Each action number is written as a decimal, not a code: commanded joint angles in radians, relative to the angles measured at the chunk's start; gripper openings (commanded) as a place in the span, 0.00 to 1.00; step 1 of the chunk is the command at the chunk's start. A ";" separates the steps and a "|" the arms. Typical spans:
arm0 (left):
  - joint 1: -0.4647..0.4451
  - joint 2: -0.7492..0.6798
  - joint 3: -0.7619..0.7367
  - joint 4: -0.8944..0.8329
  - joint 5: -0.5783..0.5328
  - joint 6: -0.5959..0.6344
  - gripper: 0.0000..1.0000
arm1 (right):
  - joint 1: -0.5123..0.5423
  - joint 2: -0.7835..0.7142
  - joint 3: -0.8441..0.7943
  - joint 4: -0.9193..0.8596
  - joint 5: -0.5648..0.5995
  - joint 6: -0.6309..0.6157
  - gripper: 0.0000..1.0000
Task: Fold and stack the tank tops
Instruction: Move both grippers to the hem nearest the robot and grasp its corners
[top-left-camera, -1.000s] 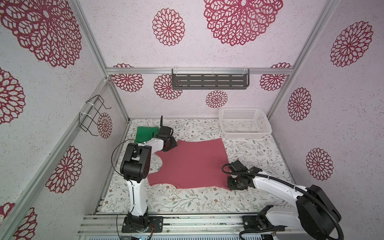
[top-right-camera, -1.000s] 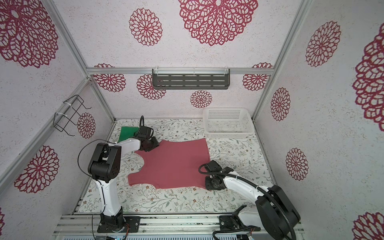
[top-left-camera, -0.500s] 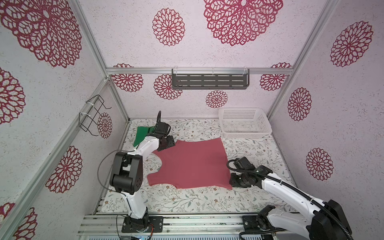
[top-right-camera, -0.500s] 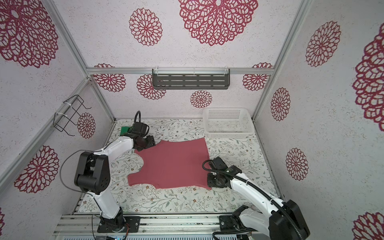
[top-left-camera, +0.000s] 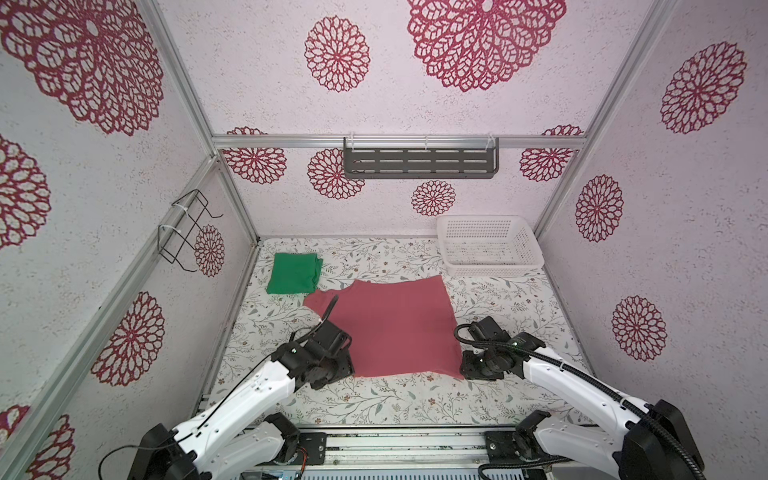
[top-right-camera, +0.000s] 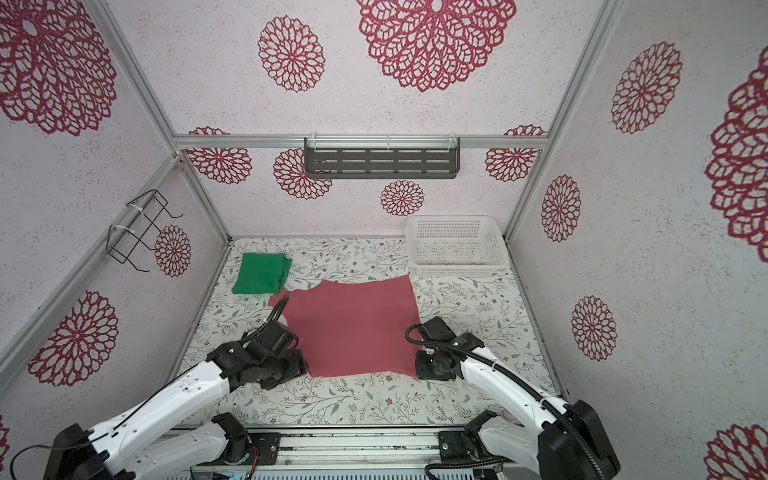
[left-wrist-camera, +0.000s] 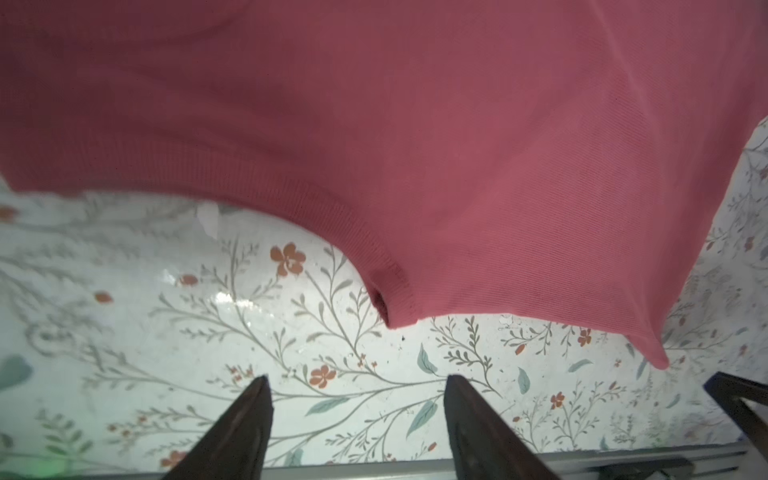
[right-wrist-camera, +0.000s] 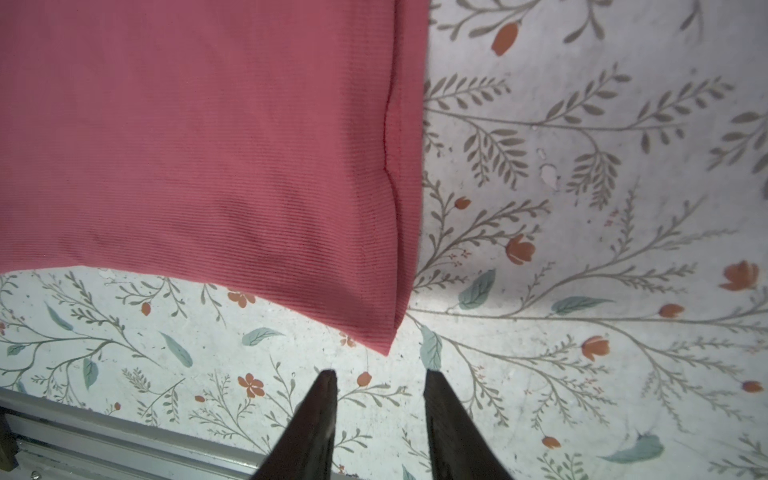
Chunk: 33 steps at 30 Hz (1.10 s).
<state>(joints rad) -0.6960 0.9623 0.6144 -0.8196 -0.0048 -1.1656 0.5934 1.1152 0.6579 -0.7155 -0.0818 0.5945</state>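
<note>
The pinkish red tank top lies spread flat in the middle of the table in both top views. At the back left sits the green tank top, folded into a small square. My left gripper hovers at the red top's near left corner, open and empty. A strap end lies just ahead of its tips. My right gripper is at the near right hem corner, open more narrowly, with nothing between its fingers.
A white perforated basket stands at the back right. A grey shelf hangs on the back wall and a wire rack on the left wall. The metal front rail runs on the near side of both grippers.
My left arm has swung from the red top's far left corner, beside the green top, to its near left corner, and its jaws have opened. The right gripper has barely shifted.
</note>
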 joint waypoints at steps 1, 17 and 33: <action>-0.067 -0.037 -0.087 0.205 -0.017 -0.312 0.68 | -0.004 0.004 0.006 0.001 0.005 -0.013 0.38; -0.121 0.040 -0.291 0.514 -0.121 -0.517 0.52 | -0.006 -0.020 -0.024 -0.001 0.013 -0.005 0.38; -0.120 0.118 -0.282 0.567 -0.111 -0.501 0.23 | -0.003 -0.036 -0.061 0.057 -0.033 0.023 0.38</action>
<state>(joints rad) -0.8074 1.0630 0.3244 -0.2626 -0.1024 -1.6669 0.5934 1.1061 0.5911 -0.6659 -0.1104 0.6033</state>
